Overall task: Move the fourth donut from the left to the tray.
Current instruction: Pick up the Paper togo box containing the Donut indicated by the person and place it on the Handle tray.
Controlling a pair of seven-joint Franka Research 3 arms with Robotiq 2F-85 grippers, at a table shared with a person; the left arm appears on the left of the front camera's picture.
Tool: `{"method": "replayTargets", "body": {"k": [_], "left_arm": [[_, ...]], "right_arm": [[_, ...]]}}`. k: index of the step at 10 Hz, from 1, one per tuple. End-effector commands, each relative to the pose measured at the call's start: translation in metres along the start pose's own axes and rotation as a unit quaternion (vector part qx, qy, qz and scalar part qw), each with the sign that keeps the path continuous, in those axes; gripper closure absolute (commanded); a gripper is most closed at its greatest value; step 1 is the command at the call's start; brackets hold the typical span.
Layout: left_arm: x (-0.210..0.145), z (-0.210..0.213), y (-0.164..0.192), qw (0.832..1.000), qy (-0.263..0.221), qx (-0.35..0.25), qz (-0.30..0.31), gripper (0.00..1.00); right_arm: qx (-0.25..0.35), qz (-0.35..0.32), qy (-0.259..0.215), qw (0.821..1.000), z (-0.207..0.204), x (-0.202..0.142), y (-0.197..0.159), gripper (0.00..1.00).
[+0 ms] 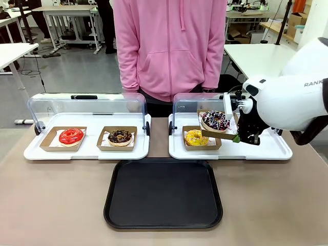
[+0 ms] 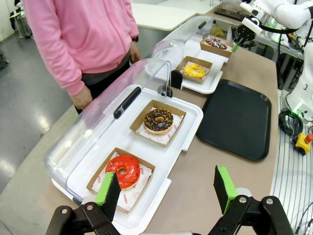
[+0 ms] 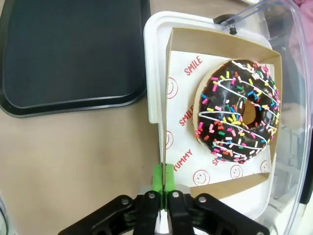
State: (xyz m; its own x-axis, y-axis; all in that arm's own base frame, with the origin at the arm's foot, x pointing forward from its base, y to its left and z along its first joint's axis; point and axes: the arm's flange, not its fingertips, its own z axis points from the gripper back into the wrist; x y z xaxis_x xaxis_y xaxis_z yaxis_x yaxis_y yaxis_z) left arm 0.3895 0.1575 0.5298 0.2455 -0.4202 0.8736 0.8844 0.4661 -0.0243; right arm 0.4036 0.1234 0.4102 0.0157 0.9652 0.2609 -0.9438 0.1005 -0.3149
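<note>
The ring donut with dark chocolate icing, white streaks and coloured sprinkles (image 3: 238,111) is seen in its shallow brown cardboard holder (image 3: 174,40), which is lined with white paper printed in red. The holder's edge is pinched between the closed green pads (image 3: 163,177) of the right gripper (image 1: 238,137). In the front view the holder is tilted and raised above the right-hand white tray with a clear domed lid (image 1: 266,149), beside and slightly above the yellow-iced donut (image 1: 196,137) that sits in its own cardboard holder on that tray. The large flat black rectangular plastic tray (image 1: 164,192) lies on the brown table (image 1: 56,200), nearer the robot than the white trays and between them.

On the left-hand white lidded tray (image 1: 87,151), a red-glazed donut (image 1: 70,136) and a chocolate donut with brownish crumbs (image 1: 120,136) are set side by side in cardboard holders.

The left gripper (image 2: 166,188) is held with its fingers wide apart and nothing between them, off to the side of that tray.

A person in a pink hooded sweatshirt (image 1: 169,46) is standing at the far side of the table.
</note>
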Motion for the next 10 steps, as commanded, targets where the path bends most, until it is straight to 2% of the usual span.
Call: {"method": "replayTargets", "body": {"k": [1, 3, 10], "left_arm": [[0.002, 0.000, 0.000, 1.000, -0.010, -0.001, -0.003, 0.00], [0.002, 0.000, 0.000, 1.000, -0.010, -0.001, -0.003, 0.00], [0.002, 0.000, 0.000, 1.000, -0.010, -0.001, -0.003, 0.00]], "right_arm": [[-0.003, -0.006, 0.004, 1.000, 0.001, -0.007, -0.003, 0.98], [0.000, -0.006, 0.000, 1.000, 0.000, -0.005, -0.002, 0.98], [-0.008, -0.038, 0.039, 0.998, -0.031, 0.107, 0.093, 0.98]]}}
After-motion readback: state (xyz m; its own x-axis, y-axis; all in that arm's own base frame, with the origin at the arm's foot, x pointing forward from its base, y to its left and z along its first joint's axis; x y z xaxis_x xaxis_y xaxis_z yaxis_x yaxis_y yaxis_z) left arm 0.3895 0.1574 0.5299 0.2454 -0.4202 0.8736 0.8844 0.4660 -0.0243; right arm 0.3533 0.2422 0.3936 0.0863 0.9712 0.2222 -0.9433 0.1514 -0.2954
